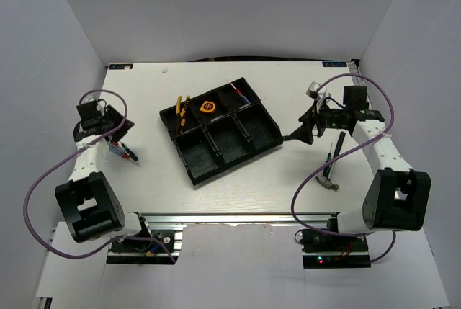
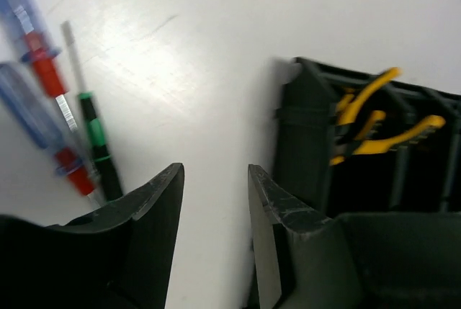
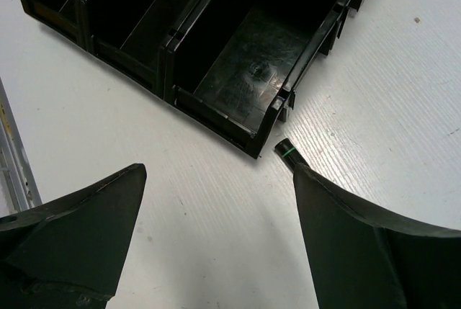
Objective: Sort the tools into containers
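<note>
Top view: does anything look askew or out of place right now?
The black tray sits skewed, turned out of square with the table. By its corner, a dark tool end with a green ring lies on the table, outside any compartment; the remainder of it is hidden. Nothing looks spilled or broken.

No words or numbers can be read anywhere. The round orange tape measure [image 1: 209,106] in the tray [image 1: 238,161] has a dark mark on top, but it is too small to read. A little tag [image 1: 122,66] at the far left corner of the surface [image 1: 245,194] is too small as well.
</note>
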`<state>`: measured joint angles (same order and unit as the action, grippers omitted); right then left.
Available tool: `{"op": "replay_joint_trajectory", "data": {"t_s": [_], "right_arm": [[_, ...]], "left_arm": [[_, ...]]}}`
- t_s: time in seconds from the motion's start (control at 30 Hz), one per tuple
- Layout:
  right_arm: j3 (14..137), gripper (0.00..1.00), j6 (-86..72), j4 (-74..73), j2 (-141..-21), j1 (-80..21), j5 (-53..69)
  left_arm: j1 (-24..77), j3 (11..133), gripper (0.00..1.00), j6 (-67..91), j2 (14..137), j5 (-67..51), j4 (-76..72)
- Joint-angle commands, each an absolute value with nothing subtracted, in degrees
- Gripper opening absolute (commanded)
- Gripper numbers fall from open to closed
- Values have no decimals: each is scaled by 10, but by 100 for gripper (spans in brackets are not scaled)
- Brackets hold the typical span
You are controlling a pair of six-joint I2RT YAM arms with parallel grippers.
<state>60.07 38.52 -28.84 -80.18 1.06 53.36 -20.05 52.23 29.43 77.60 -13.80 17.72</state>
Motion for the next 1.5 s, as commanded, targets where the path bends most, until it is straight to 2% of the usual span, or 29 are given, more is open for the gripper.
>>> {"op": "replay_joint_trajectory", "data": {"t_s": [0.0,0.3,0.47,0.67,1.47], "right_arm": [[602,89,398,-288,-803,12,556],[606,89,407,-301,-804,12,555],[613,89,413,-315,-811,12,554],[624,89,411,-317,-826,11,557],[659,89,402,-324,-860,11,539]], "left_arm": [[-230,515,51,273,778,-134,195],[-259,567,49,254,871,-87,198],[-270,606,52,270,911,-36,209],[-286,635,58,268,952,-34,210],[-299,744,54,285,1116,18,227]]}}
